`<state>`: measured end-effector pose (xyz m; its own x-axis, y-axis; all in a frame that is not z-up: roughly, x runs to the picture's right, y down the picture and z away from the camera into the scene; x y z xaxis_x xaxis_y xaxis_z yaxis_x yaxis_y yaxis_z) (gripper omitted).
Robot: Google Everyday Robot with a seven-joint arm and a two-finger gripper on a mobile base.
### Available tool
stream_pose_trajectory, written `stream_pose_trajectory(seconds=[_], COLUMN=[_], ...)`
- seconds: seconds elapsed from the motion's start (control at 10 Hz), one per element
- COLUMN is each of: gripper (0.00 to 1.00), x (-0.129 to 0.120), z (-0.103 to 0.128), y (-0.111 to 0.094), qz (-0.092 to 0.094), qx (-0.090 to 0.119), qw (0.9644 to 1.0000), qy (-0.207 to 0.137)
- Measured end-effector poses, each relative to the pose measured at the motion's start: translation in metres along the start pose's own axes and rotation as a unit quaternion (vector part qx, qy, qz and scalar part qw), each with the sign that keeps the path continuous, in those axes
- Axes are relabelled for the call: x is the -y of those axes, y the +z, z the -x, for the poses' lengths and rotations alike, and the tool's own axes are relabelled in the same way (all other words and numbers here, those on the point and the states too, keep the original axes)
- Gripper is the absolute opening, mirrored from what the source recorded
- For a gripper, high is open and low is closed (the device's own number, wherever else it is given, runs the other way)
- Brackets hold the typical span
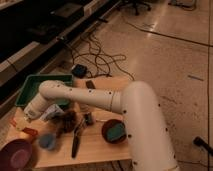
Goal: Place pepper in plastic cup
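A dim tiled floor strewn with cables surrounds the wooden surface (100,150). The white arm (100,100) reaches across it to the left end. There the purple bowl (15,156) sits at the near corner, with the plastic cup (46,141) just right of it. The gripper (22,122) hangs beyond them, jaws closed. The pepper (28,132) is right under them; whether it is pinched I cannot tell. Pepper and cup look alike in width, so centre squarely over the mouth and lower before letting go.

Two bowls (115,131), one blue cup (47,141), one pepper (29,133), one green tray (47,77); one end effector (21,124) at left
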<state>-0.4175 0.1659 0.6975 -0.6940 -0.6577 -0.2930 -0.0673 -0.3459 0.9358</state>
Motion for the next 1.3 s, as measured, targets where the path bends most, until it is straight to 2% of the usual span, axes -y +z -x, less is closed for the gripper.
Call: stream_pose_trajectory(seconds=[0.4, 0.7, 1.0, 1.3], gripper=[0.0, 0.0, 0.0, 0.0], x=[-0.005, -0.012, -0.02, -0.018], z=[-0.01, -0.005, 0.01, 0.012], y=[0.001, 0.009, 0.015, 0.019], qz=[-0.019, -0.036, -0.058, -0.069], qx=[-0.005, -0.004, -0.017, -0.02], qw=[0.9991, 0.9988, 0.9981, 0.9973], qy=[-0.037, -0.032, -0.016, -0.012])
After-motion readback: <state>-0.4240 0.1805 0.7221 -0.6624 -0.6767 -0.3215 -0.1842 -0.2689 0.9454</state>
